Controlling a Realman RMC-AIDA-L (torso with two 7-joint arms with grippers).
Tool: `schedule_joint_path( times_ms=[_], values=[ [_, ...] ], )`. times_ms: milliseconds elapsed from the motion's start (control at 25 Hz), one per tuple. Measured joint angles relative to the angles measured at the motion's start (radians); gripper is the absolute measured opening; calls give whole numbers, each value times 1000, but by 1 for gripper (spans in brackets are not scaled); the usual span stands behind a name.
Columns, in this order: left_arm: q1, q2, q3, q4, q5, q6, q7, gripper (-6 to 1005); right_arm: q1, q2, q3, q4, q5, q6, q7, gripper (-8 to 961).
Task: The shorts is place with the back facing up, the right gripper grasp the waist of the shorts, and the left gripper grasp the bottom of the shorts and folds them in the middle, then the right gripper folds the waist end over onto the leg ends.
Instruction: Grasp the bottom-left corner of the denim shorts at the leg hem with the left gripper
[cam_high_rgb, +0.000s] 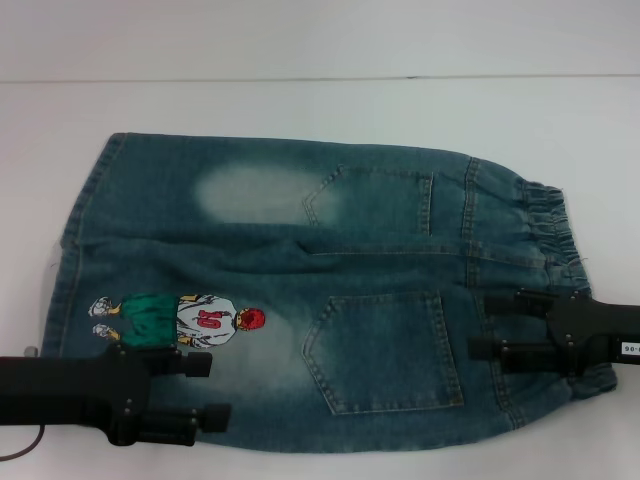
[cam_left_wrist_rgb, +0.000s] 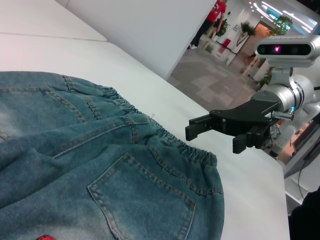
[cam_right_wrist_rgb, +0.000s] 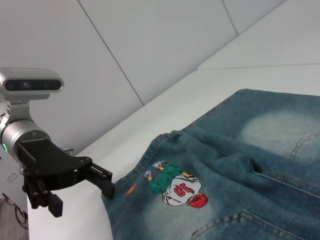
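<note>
I see the shorts lying spread flat on the white tabletop, back side up, both patch pockets showing. The waist is at my right, gathered and ruffled; the leg ends are at my left, and the hem there runs roughly straight from far to near. The embroidered basketball player sits on the near leg, close to the hem, lying on its side with the head toward the waist. A pale faded patch marks the far leg, and another lies between the near pocket and the embroidered figure.

The right hand is over the near part of the waist end, fingers pointing toward the legs and spread apart, nothing between them. In the left wrist view the right hand appears beyond the waistband, apart from the denim, so I read it as above the cloth rather than touching it. Its arm carries a small white label.

The left hand is at the near leg, just beside the embroidered figure, fingers pointing toward the waist and parted, gripping nothing. From the right wrist view the left hand is at the edge of the leg hem; whether its lower finger touches the cloth I cannot tell
</note>
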Motion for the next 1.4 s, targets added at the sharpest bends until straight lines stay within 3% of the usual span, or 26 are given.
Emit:
schedule_joint_path(
  times_ms=[680,1200,1400],
  values=[
    [-7,1,0,-1,0,-10,-1,860,0,0,0,-1,0,0,0,922],
    [-55,61,-99,95,175,-21,-97,860,1,3,4,0,3,0,0,921],
    [-61,74,-104,138,249,-22,-145,860,5,3,5,0,13,2,0,921]
  ],
)
